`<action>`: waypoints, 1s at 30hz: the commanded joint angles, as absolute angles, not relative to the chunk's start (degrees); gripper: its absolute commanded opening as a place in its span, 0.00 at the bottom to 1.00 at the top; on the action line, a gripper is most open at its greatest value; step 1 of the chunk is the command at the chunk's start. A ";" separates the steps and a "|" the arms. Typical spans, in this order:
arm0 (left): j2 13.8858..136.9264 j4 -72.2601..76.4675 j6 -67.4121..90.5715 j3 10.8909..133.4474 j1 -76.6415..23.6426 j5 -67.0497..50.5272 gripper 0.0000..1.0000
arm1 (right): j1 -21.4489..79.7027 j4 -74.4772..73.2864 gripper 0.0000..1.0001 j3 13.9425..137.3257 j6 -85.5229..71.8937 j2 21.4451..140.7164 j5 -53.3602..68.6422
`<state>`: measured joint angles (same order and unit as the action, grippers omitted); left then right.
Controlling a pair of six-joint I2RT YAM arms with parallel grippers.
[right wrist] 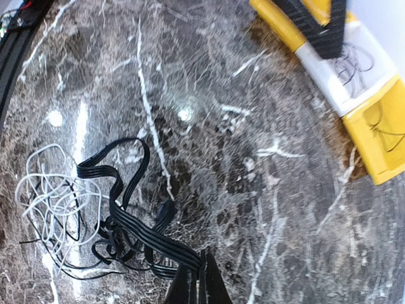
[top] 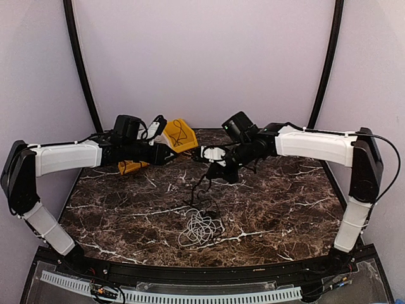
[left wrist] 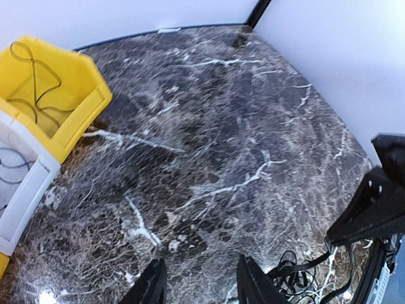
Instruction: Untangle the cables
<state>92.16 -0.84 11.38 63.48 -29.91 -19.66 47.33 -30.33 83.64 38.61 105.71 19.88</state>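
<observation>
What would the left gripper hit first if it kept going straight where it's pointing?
Probably just the bare tabletop: the left gripper points between the yellow bin to one side and the black cable to the other, though depth is unclear.

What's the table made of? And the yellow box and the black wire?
The table looks like polished dark marble or a marble-look sheet: white veins, shiny light spots. The yellow box looks like smooth plastic, evenly coloured. The black wire seems plastic-coated, matte, bending in soft loops.
</observation>
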 commanded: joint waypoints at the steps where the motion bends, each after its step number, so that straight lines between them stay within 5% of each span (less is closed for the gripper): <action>1: 82.05 21.79 8.58 53.13 -31.57 -28.32 0.42 | 47.64 -32.74 0.00 86.67 35.19 99.57 19.01; 11: 77.60 56.67 12.98 38.71 -41.22 -31.76 0.52 | 47.55 -35.72 0.00 91.86 30.59 97.27 15.03; 17: 85.63 66.93 12.74 38.88 -47.80 -20.55 0.57 | 47.55 -37.33 0.00 96.00 29.11 97.19 16.57; 22: 92.13 75.01 13.66 37.86 -49.79 -10.11 0.42 | 47.40 -38.17 0.00 98.60 27.92 95.38 17.36; 30: 105.09 85.15 16.31 38.36 -50.62 -12.10 0.29 | 45.15 -38.30 0.00 105.40 26.26 90.84 24.19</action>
<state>100.82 76.75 14.37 38.06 -49.80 -12.49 46.52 -39.79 99.88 28.16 95.24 18.83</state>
